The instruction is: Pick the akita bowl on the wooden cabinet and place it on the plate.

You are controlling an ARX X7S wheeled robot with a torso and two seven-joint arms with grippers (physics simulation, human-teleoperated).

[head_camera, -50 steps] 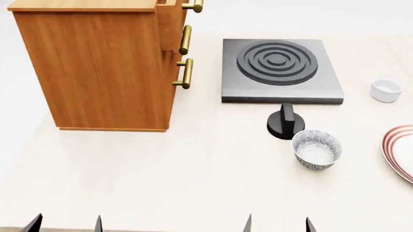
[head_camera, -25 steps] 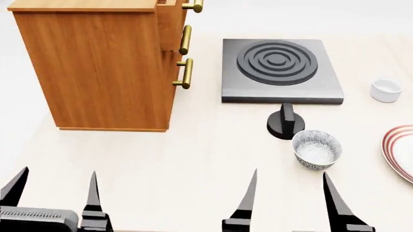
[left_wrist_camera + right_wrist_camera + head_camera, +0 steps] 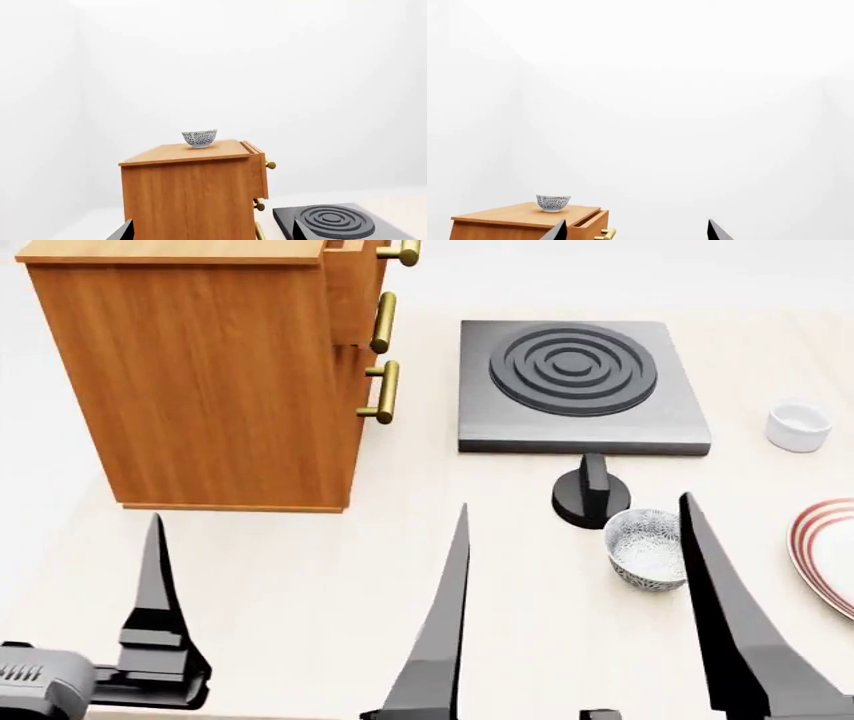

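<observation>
Akita bowl (image 3: 199,138) sits upright on top of the wooden cabinet (image 3: 190,200), well above and beyond both sets of fingers. Left gripper (image 3: 147,590): both fingers visible, spread apart. Right gripper (image 3: 574,590): fingers spread apart, empty. Twin bowl (image 3: 653,549) on the counter sits just beside the right fingers; ignore it. Bowl looks rigid, light, glazed-slick, likely chippable: pinch over the rim wall. Plate (image 3: 827,550) lies outboard of the right fingers.

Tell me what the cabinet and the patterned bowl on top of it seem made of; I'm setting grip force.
The tall orange-brown cabinet looks like satin-varnished wood, by its grain streaks. The black-and-white floral bowl reads as glazed ceramic from its crisp print and pale rim, though a render leaves that open.
</observation>
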